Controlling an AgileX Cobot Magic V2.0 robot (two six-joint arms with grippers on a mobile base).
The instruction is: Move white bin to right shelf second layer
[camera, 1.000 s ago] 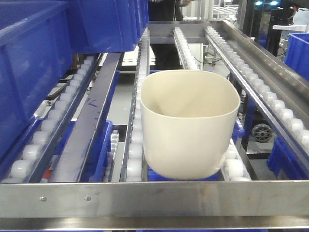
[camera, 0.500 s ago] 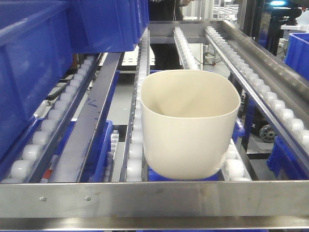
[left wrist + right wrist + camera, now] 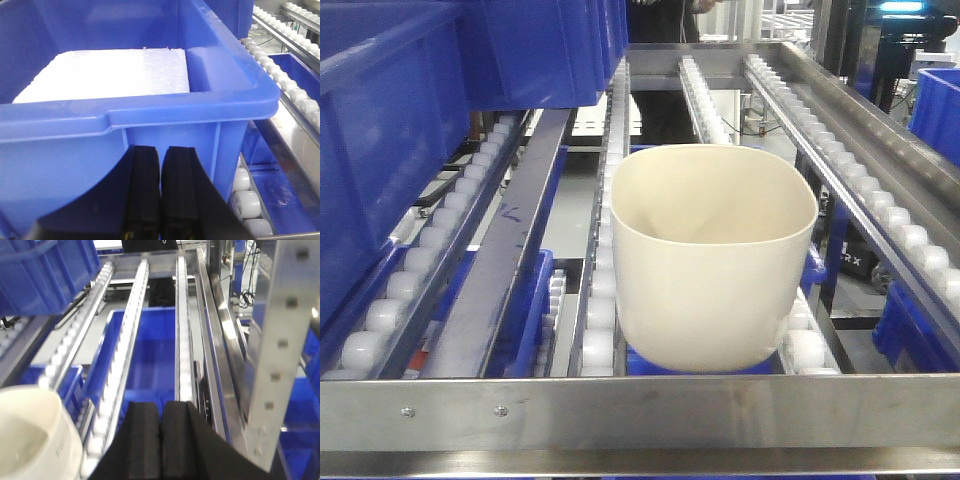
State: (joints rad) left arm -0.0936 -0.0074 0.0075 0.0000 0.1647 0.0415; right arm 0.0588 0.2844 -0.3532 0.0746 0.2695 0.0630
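White bin (image 3: 712,255) sits upright on the right shelf second layer (image 3: 620,412), its base resting across two roller rails (image 3: 603,300) just behind the flat steel front bar — mouth open, interior bare. Nothing touches it. Blue crates (image 3: 410,120) occupy the lane to its left, higher up the slope.

Left tool (image 3: 160,192): black pads pressed together, holding nothing, hanging just in front of a blue crate (image 3: 150,125) with a white foam block (image 3: 107,75) inside.

Right tool (image 3: 160,440): pads likewise pressed together, nothing between them. The bin's rim (image 3: 35,435) shows at the lower left of this view (apart from the tool), with a blue bin (image 3: 150,355) on the level beneath the rails.
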